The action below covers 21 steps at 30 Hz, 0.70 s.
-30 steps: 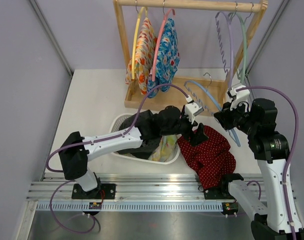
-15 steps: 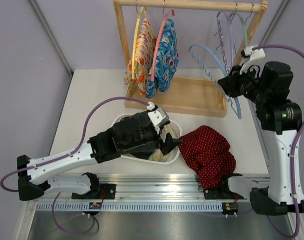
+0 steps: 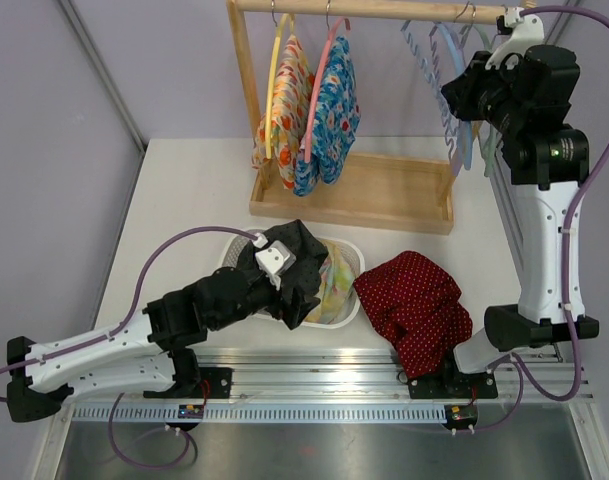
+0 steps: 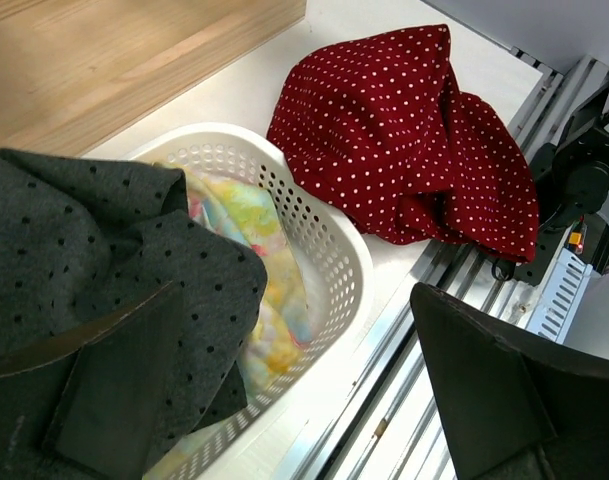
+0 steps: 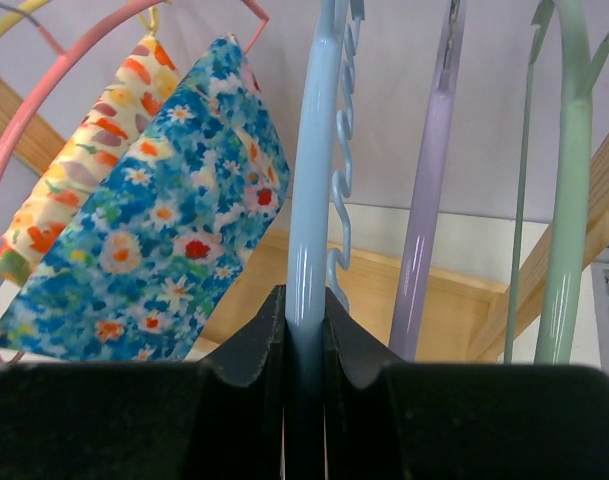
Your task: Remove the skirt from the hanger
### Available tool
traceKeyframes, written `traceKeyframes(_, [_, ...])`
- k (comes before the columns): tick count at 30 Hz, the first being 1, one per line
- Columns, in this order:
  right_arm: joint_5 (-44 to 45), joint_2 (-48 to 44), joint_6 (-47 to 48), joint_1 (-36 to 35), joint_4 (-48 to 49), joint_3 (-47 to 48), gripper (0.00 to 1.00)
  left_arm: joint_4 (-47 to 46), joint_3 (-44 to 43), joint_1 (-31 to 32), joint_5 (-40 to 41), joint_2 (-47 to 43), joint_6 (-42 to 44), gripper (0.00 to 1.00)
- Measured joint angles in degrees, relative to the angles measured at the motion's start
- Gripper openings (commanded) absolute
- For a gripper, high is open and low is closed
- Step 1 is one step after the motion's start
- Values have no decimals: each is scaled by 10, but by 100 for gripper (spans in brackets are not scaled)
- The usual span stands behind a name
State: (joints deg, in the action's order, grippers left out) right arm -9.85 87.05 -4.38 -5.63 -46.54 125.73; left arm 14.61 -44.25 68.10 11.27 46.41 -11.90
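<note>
The red white-dotted skirt [image 3: 416, 305] lies crumpled on the table, right of the basket, free of any hanger; the left wrist view shows the skirt [image 4: 404, 130] too. My left gripper [image 3: 296, 282] hovers open over the basket's near side, jaws wide with nothing between them [image 4: 299, 385]. My right gripper [image 3: 466, 98] is raised to the rack's rail, shut on the bare light-blue hanger [image 3: 454, 135]. In the right wrist view the hanger's bar [image 5: 312, 180] runs up from between the clamped jaws [image 5: 304, 350].
A white basket [image 3: 348, 305] holds a dark grey dotted cloth [image 4: 104, 250] and a yellow patterned one. The wooden rack [image 3: 384, 192] carries two floral garments [image 3: 329, 110] on yellow and pink hangers, plus bare purple [image 5: 429, 180] and green [image 5: 569, 180] hangers beside the blue one.
My left gripper drew back left over the basket. The right arm lifted the blue hanger from the rack's base up to the rail.
</note>
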Motion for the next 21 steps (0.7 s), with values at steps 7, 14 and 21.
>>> traceKeyframes(7, [27,68,-6,0,4,43,0,0,40,1,16,-33,-24,99])
traceKeyframes(14, [33,108,2,0,1,54,0,-1,61,1,21,-40,-37,99])
traceKeyframes(21, [33,111,19,-3,7,41,34,-1,64,2,21,-40,-42,99])
